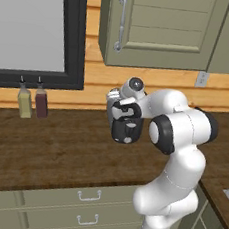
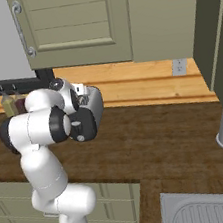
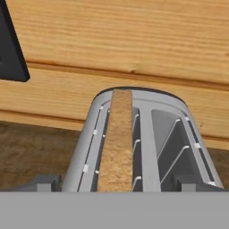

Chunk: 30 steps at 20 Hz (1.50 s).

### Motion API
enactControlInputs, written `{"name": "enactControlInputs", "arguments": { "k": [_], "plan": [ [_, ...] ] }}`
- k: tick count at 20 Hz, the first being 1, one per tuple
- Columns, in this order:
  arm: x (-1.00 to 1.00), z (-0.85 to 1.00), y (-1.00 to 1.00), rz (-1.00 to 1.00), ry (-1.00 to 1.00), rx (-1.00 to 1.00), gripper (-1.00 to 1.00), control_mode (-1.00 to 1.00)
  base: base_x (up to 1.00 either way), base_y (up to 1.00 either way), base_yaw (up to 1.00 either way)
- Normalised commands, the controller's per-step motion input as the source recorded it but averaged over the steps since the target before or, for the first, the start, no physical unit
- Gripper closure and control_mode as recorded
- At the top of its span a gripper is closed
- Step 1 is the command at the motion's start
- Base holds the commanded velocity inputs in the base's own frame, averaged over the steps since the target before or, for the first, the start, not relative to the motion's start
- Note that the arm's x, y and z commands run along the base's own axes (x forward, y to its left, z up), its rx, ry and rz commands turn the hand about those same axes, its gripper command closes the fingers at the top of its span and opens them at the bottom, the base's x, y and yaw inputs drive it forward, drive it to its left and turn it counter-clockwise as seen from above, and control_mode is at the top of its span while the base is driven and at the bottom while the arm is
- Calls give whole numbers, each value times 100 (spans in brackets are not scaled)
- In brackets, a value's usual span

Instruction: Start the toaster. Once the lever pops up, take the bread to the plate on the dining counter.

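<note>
1. Hand view looks down the length of the toaster (image 3: pixel 138 143): the bread (image 3: pixel 115 138) stands on edge in the left slot, its crust poking above the rim; the right slot shows bare wire guides.
2. Two dark finger tips (image 3: pixel 44 182) rise at the bottom edge, one at each lower corner of the toaster, so the gripper (image 3: pixel 117 184) is spread wide with nothing between its jaws.
3. From the base views the toaster sits on the brown wooden counter (image 1: pixel 57 150), partly hidden behind the hand near the plank wall (image 3: pixel 134 40).
4. The lever cannot be seen in the hand view, so pressing for it by that view alone could shove the body instead and slide the toaster along the counter.
5. Closing now would likely clamp the toaster's shell rather than the slice.
6. Coming down off-centre could jam a finger into the empty slot or crush the crust.
7. Two bottles (image 1: pixel 32 103) stand well apart to the left, a small risk.
</note>
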Motion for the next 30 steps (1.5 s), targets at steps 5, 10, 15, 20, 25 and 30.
{"name": "enactControlInputs", "arguments": {
  "k": [5, 10, 15, 20, 25, 30],
  "plan": [
    [0, -30, 0, 0, 1, 0, -100, -100, 0, 0, 0],
    [-2, -38, 0, 0, 2, 0, -100, -100, 0, 0, 0],
    [-2, -52, 0, 0, 5, 0, -100, -100, 0, 0, 0],
    [0, -45, 0, 0, 1, 0, -100, -100, 0, 0, 0],
    [0, -28, 0, 0, 1, 0, 100, -100, 0, 0, 0],
    [0, -18, 0, 0, 2, 0, 100, -100, 0, 0, 0]
  ]
}}
